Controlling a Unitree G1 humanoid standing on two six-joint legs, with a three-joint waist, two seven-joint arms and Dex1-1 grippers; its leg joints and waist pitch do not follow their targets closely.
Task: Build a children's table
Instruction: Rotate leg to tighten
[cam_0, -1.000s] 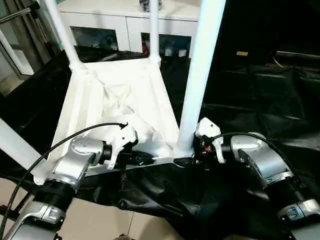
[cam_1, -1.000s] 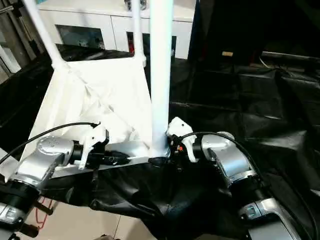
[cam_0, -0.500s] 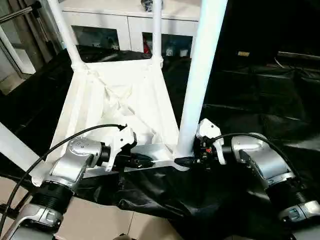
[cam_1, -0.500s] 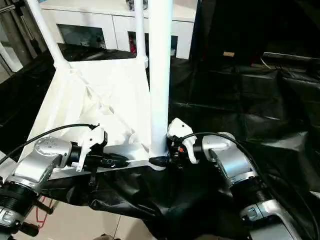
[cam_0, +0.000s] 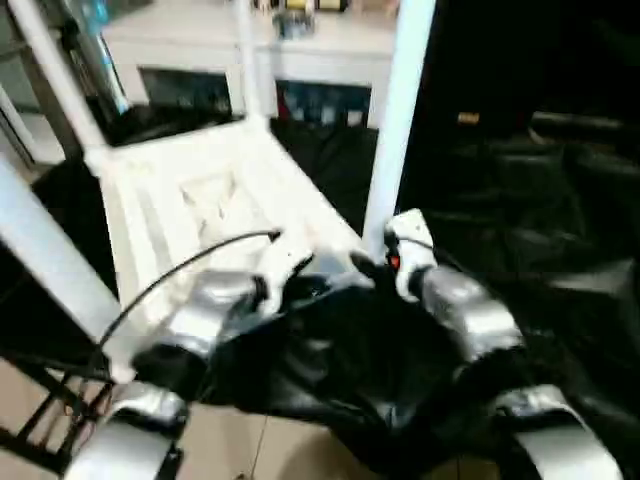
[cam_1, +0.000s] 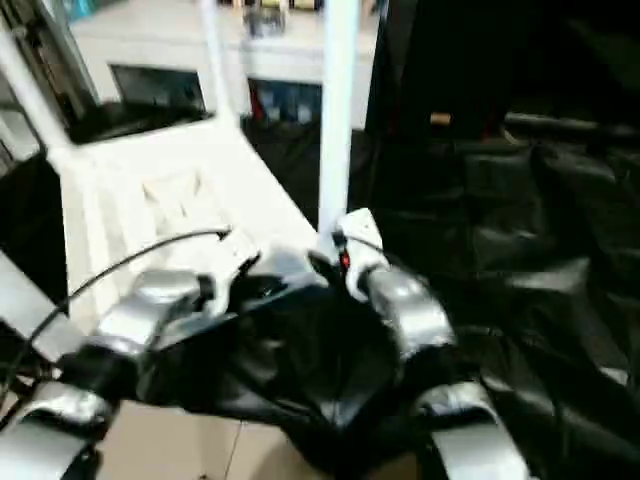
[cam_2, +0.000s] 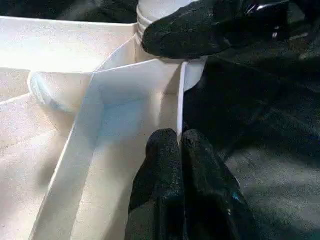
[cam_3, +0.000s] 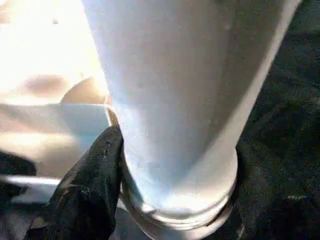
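While left claw (cam_2: 179, 150) pinches tabletop (cam_2: 105, 105) rim, right claw (cam_3: 175, 165) grips leg (cam_3: 180, 85)

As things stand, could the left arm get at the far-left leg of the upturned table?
Probably not right now. The left gripper is shut on the tabletop rim at the near edge, and the far-left leg stands across the whole upturned tabletop. Nothing blocks the path, but it would need to let go first.

Our head views smear; the near leg (cam_0: 392, 130) runs off the top, our right gripper (cam_3: 170, 200) in view in front of it.
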